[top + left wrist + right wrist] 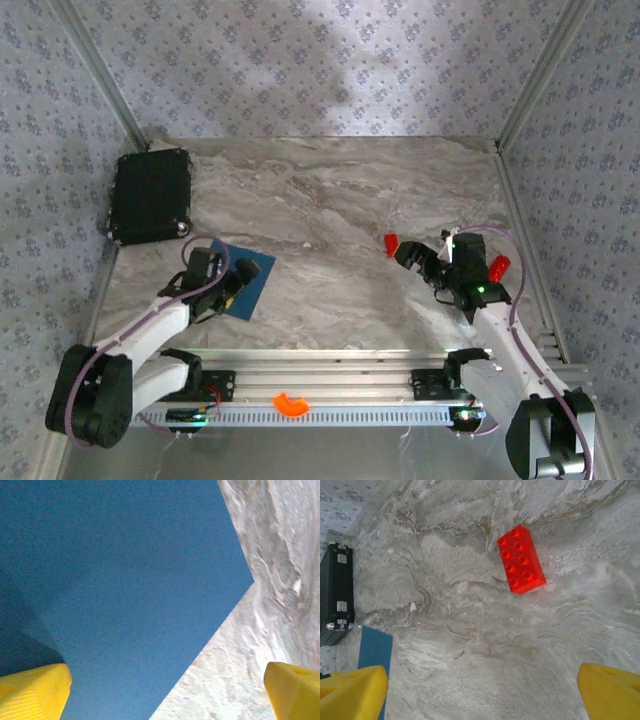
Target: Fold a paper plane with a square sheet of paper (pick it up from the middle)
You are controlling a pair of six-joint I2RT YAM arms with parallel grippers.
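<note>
- Left pincer (162, 692) spread wide, holding nothing — it hangs right over the square sheet of paper (255, 280), which lies flat and corner-on at the counter (330, 200) left side
- Right pincer (482, 692) equally wide, empty, well apart beside the red block (521, 560) — left arm nearer

— What surrounds the table (380, 190)?
— Walls (300, 60) in pale grey-blue with a small flower print, on three sides. Metal posts (100, 72) slant up from the back corners.
— And the top?
— Grey marble veining, softly lit. A slotted metal rail (330, 385) runs along the near edge.
</note>
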